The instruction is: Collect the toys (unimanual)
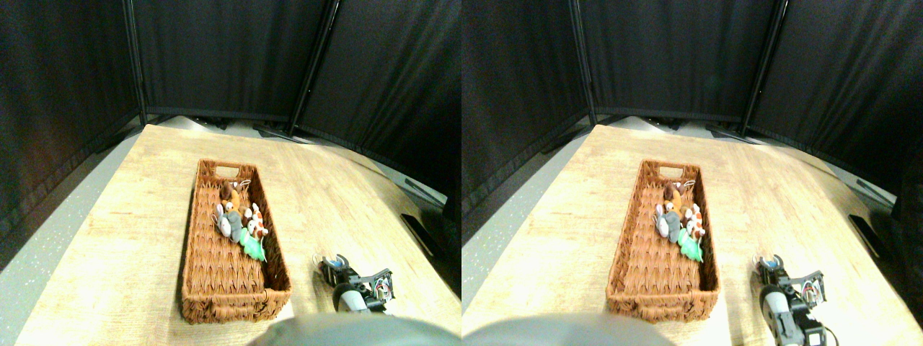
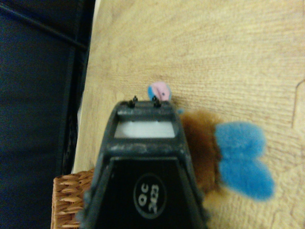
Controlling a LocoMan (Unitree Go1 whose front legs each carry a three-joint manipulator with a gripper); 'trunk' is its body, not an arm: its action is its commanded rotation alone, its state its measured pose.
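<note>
Showing only at the wrist: blue-and-brown toy (image 2: 228,157) beside end effector (image 2: 145,102).

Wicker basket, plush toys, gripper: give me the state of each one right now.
Long brown wicker basket: upright on the table, holding a cluster of toys.
Small plush toys in basket: piled together.
Brown-and-blue plush toy: on the table beside the jaw.
Right gripper: low over the table.

Black curtain panels (image 1: 231,58) on dark poles (image 1: 314,65) are hanging around the pale wooden tabletop (image 1: 130,238), its far edge nearing them; speckled grey floor (image 1: 43,245) is showing along the tabletop's left edge.
</note>
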